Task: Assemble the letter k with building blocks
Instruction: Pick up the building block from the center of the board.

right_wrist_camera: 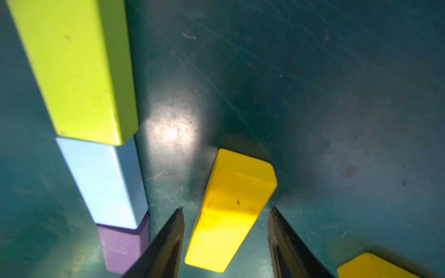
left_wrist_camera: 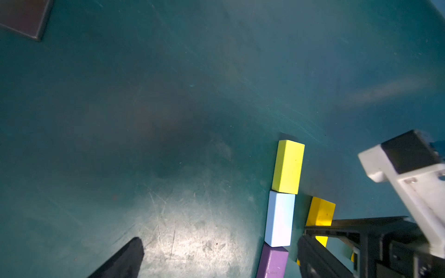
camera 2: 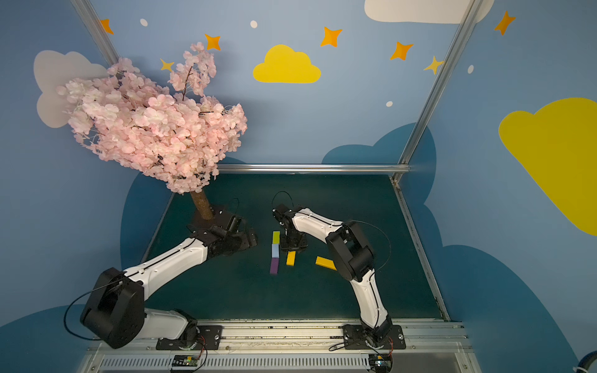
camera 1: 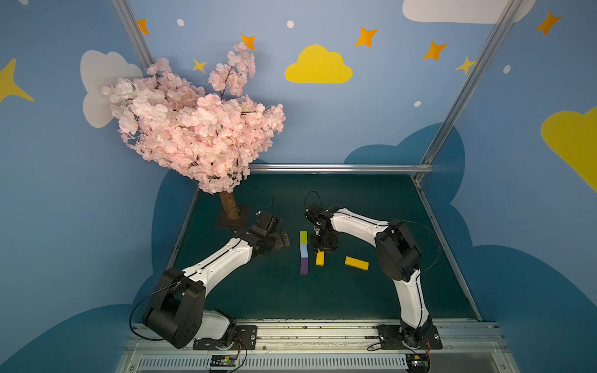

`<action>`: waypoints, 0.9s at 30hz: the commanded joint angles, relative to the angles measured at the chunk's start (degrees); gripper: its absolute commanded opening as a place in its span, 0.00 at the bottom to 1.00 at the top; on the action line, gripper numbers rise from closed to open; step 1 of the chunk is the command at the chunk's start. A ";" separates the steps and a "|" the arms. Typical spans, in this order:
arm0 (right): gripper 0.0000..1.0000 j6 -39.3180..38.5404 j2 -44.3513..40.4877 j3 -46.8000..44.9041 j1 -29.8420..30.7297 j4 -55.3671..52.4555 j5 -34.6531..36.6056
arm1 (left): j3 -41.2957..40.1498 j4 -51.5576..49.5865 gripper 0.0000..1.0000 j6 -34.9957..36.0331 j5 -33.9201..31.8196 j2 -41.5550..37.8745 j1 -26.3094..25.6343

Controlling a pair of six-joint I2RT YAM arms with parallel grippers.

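The stem of the letter k lies flat on the bench (camera 1: 258, 290) along the 12-to-6 o'clock line: lime-green block (camera 1: 303, 237) at the 12 o'clock end, light-blue block (camera 1: 303, 251) in the middle, purple block (camera 1: 304, 266) at the 6 o'clock end, end to end.

The near orange-yellow block (camera 1: 319, 257) lies at 3 o'clock from the light-blue and purple blocks, just beside the stem with a gap showing. Its long axis runs almost parallel to the stem, so it forms no diagonal arm yet.

The right tool (right_wrist_camera: 226, 211) stands over the 12 o'clock end of this block. Its fingers (right_wrist_camera: 173, 240) straddle the block across its width. The wrist view shows bench on both sides, so the tool is parted and not clamped.

The second orange-yellow block (camera 1: 356, 263) lies farther out at 3 o'clock, well apart, its axis running roughly 10-to-4 o'clock.

The left tool (camera 1: 281, 240) is spread wide and empty, at 9 o'clock from the lime-green block.

Judgement: the right arm is nearer. The coming move turns on swinging the near block's long axis off parallel.
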 commanded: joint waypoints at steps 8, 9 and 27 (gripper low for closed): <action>0.25 -0.64 2.07 0.30 -0.39 -1.37 -0.36 | -0.18 0.19 1.00 0.49 -0.61 -0.65 0.31; 0.20 -1.12 1.65 -0.03 -0.44 -1.57 -0.12 | -0.19 0.20 1.00 0.51 -0.78 -0.68 0.34; 0.10 -38.09 -2.97 11.90 -5.61 -12.33 4.45 | 1.17 0.60 1.00 0.35 -1.45 0.52 0.40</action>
